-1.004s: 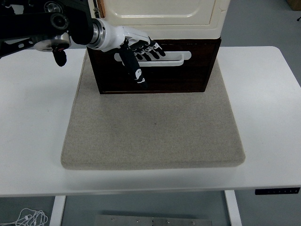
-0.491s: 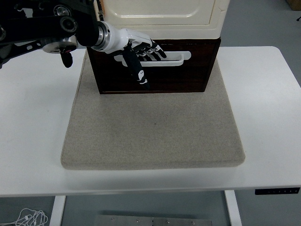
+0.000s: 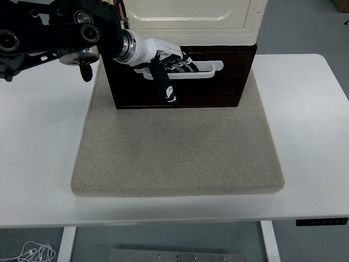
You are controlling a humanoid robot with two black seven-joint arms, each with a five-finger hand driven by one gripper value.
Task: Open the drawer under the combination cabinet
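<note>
The dark brown drawer (image 3: pixel 218 87) sits closed at the base of the cream cabinet (image 3: pixel 191 16), at the back of the mat. Its white bar handle (image 3: pixel 210 66) runs across the upper front. My left hand (image 3: pixel 172 68) comes in from the upper left on a black arm. Its white-and-black fingers (image 3: pixel 180 61) lie stretched over the left half of the handle's slot, and the thumb (image 3: pixel 166 90) points down across the drawer front. The fingers are not curled round the bar. The right arm is out of view.
The cabinet stands on a grey felt mat (image 3: pixel 180 147) covering the middle of the white table (image 3: pixel 43 136). Grey floor shows beyond the table at the right, and a loose white cable lies on the floor at bottom left.
My left hand has slid to the right along the drawer front, its fingers now further over the handle slot. The drawer has not moved.
</note>
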